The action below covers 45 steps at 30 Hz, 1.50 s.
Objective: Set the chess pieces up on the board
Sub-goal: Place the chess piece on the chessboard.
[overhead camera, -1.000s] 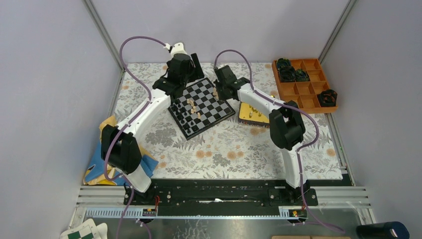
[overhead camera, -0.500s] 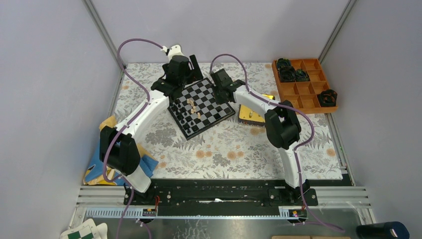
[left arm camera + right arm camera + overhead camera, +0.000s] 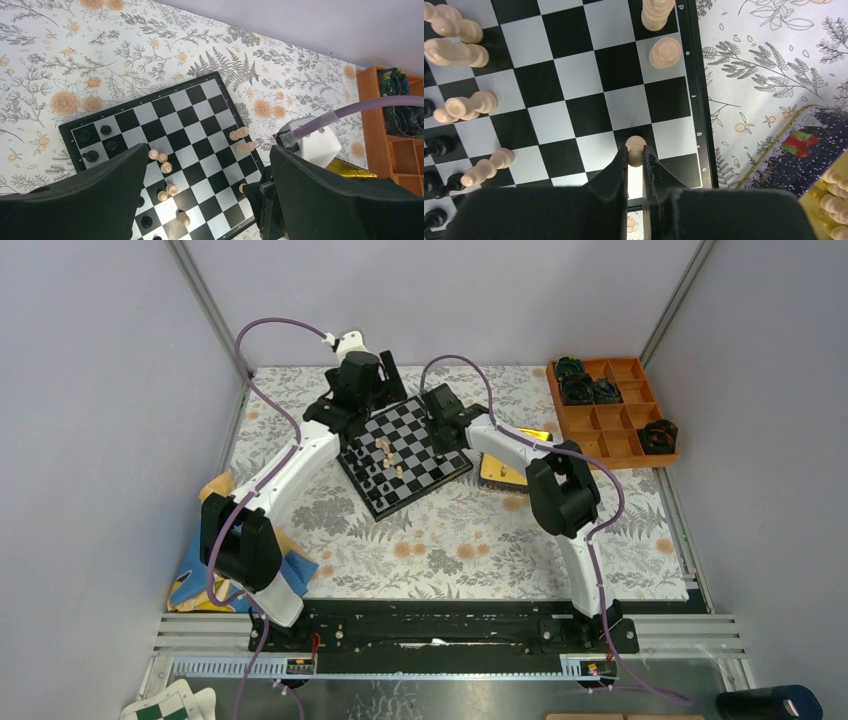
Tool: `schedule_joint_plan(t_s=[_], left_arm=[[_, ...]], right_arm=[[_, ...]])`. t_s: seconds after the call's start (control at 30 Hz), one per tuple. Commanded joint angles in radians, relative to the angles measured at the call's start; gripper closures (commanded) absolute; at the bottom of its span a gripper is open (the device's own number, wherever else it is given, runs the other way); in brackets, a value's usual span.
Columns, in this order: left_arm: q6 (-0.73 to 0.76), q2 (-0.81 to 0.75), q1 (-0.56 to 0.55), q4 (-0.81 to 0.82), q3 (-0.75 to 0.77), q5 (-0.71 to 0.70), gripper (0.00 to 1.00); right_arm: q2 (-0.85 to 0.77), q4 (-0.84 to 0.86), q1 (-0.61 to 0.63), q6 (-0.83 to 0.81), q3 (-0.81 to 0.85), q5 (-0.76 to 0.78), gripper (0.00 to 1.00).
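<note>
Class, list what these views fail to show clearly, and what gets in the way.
- Right wrist: lower body of the tan piece, hidden between the right jaws.
- Left wrist: near part of the board, covered by the left jaws.
- Top: kinds of chess pieces, too small.
- Top: gold tin, partly under the right arm.

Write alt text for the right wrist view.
The right fingers pinch a tan chess piece near the board's lettered rim. Other tan pieces stand or lie across the squares, black pieces sit at far left, and a floral cloth lies beyond the rim.
</note>
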Motion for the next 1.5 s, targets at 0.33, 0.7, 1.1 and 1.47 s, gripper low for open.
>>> schedule_joint_plan(t_s=[0.33, 0.7, 1.1, 1.47], left_arm=[[-0.008, -0.012, 0.015, 0.009, -0.005, -0.031, 0.01], [-0.005, -0.002, 0.016, 0.012, 0.006, -0.029, 0.01], [0.0, 0.002, 0.015, 0.008, 0.028, -0.043, 0.01], [-0.001, -0.002, 0.018, 0.006, 0.031, -0.05, 0.01]], right_arm=[[0.033, -0.001, 0.011, 0.0, 0.02, -0.018, 0.79], [-0.012, -0.004, 0.011, -0.024, 0.041, -0.009, 0.61], [-0.154, 0.021, 0.009, -0.043, -0.013, 0.033, 0.59], [-0.35, 0.071, -0.04, -0.042, -0.145, 0.139, 0.58]])
